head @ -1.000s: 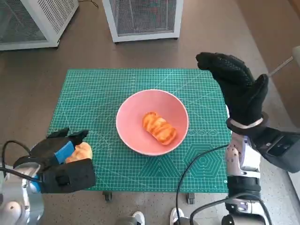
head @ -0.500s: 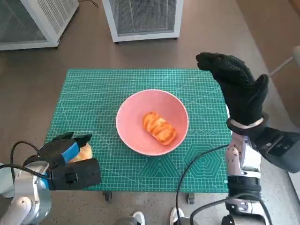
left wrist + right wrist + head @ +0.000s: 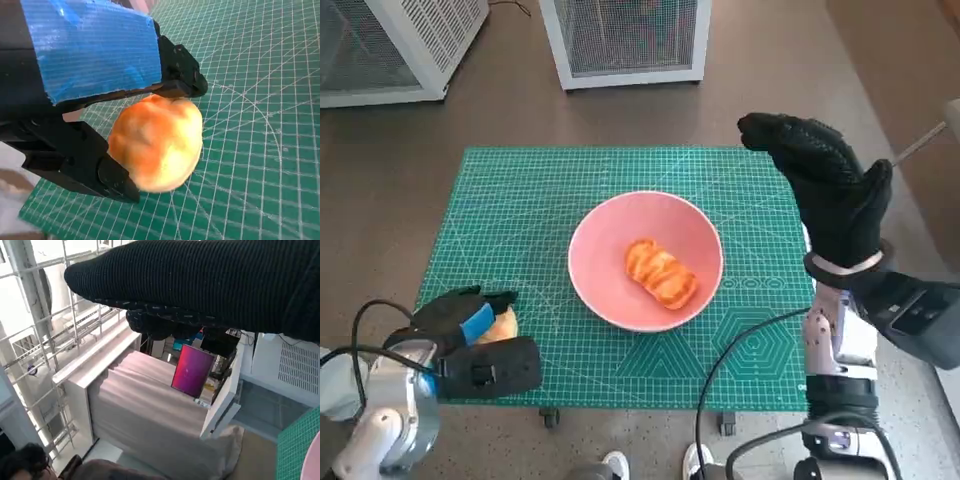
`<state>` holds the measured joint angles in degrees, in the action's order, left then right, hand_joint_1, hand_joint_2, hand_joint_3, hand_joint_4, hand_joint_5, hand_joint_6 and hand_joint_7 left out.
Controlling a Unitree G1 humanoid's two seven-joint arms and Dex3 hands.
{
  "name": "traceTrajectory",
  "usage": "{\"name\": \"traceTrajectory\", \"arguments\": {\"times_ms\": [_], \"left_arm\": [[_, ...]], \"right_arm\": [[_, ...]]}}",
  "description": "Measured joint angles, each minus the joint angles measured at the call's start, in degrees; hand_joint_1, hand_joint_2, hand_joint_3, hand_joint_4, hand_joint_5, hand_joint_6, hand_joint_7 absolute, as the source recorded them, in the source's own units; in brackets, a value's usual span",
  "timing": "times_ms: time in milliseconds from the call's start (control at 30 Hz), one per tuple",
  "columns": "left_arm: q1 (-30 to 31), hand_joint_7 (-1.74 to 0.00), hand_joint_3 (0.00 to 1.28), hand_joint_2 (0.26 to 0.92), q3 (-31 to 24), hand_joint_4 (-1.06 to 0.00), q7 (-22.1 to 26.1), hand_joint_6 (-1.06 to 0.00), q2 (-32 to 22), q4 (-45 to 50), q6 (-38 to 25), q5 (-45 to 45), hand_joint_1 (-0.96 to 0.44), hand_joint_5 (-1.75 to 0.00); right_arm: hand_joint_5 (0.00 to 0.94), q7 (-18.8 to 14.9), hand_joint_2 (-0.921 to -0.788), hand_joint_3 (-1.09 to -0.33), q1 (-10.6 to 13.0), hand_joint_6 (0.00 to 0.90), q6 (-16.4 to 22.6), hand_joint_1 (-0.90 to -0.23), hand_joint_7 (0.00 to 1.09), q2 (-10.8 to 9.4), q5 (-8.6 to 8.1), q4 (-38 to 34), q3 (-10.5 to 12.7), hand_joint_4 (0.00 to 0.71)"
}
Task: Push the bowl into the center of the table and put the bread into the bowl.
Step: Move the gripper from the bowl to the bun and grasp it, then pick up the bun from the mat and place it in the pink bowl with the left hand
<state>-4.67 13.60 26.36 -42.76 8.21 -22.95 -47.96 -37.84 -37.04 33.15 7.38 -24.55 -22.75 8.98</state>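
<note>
Left hand (image 3: 470, 335), blue tape across its back, closes around a smooth, rounded golden bread roll (image 3: 156, 142) at the green gridded mat's (image 3: 520, 215) near-left corner. Right hand (image 3: 825, 190), knit-gloved, hangs released above the right edge. Glossy pink bowl (image 3: 610, 245) sits mid-mat, cradling a ridged bread (image 3: 661, 273).

Left hand (image 3: 460, 322) is lowering around the bun on the near-left part of the green mat (image 3: 520, 200), sitting lower and slightly further in from the mat's left edge than a second ago. The round bun (image 3: 498, 325) is staying in place on the mat; the bun is between the black fingers (image 3: 180, 75), not yet pinched, as the left wrist view shows. In the head view less of the bun is showing now, the hand covering more of it. Left forearm (image 3: 380, 400) is swinging inward, its black cable (image 3: 365, 315) looping up higher above the wrist.
</note>
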Motion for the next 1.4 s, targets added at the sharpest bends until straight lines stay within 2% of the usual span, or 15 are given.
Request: {"name": "traceTrajectory", "arguments": {"times_ms": [167, 200, 233, 267, 333, 500, 900, 1167, 1400], "left_arm": [[-1.9, -0.07, 0.05, 0.883, 0.8, -0.72, -7.4, -0.78, 0.4, -5.3, 4.7, -1.3, 0.11, -0.05], [-2.1, -0.49, 0.08, 0.896, 0.8, -0.69, -8.2, -0.70, 0.4, -5.9, 5.3, -1.4, 0.07, -0.47], [-2.3, -0.77, 0.11, 0.905, 0.9, -0.65, -9.2, -0.63, 0.4, -6.7, 6.1, -1.5, 0.05, -0.76], [-2.5, -0.93, 0.11, 0.911, 0.9, -0.66, -10.3, -0.60, 0.4, -7.5, 7.0, -1.5, 0.03, -0.93], [-2.9, -1.02, 0.09, 0.916, 1.0, -0.69, -11.9, -0.60, 0.3, -8.7, 8.4, -1.6, 0.02, -1.05], [-3.5, -1.10, 0.04, 0.910, 1.1, -0.77, -13.8, -0.66, 0.2, -10.8, 10.7, -1.6, 0.00, -1.07], [-2.9, -1.14, 0.03, 0.910, -0.6, -0.78, -12.6, -0.67, 0.0, -10.2, 10.8, -0.9, 0.00, -1.05], [0.1, -1.15, 0.03, 0.919, -5.1, -0.75, -7.7, -0.66, -0.2, -3.0, 9.3, 2.2, 0.00, -1.09], [0.1, -1.15, 0.03, 0.920, -11.2, -0.74, -6.6, -0.65, -0.3, 5.6, 8.2, 3.9, 0.00, -1.09]], "right_arm": [[0.001, 0.0, -0.921, -0.760, 0.0, 0.126, 0.3, -0.754, 0.34, -0.1, 0.03, -0.1, -0.1, 0.209], [0.001, 0.0, -0.921, -0.760, 0.0, 0.126, 0.3, -0.751, 0.34, -0.1, 0.02, -0.1, -0.1, 0.209], [0.001, 0.0, -0.921, -0.761, 0.0, 0.126, 0.3, -0.750, 0.34, -0.1, 0.02, -0.1, -0.1, 0.208], [0.001, 0.0, -0.921, -0.761, 0.0, 0.126, 0.4, -0.749, 0.34, -0.1, 0.02, -0.1, 0.0, 0.208], [0.000, 0.0, -0.921, -0.761, 0.1, 0.126, 0.4, -0.747, 0.34, 0.0, 0.01, -0.1, 0.0, 0.208], [0.000, 0.0, -0.921, -0.759, 0.2, 0.127, 0.4, -0.746, 0.34, 0.0, 0.01, 0.1, 0.0, 0.208], [0.001, 0.0, -0.921, -0.757, 0.4, 0.131, 0.4, -0.746, 0.33, 0.0, 0.01, 0.2, 0.0, 0.209], [0.000, 0.0, -0.921, -0.758, 0.5, 0.132, 0.3, -0.745, 0.33, 0.2, 0.00, 0.2, 0.0, 0.208], [0.000, 0.0, -0.921, -0.758, 0.5, 0.133, 0.2, -0.746, 0.33, 0.1, 0.03, 0.2, -0.1, 0.208]]}}
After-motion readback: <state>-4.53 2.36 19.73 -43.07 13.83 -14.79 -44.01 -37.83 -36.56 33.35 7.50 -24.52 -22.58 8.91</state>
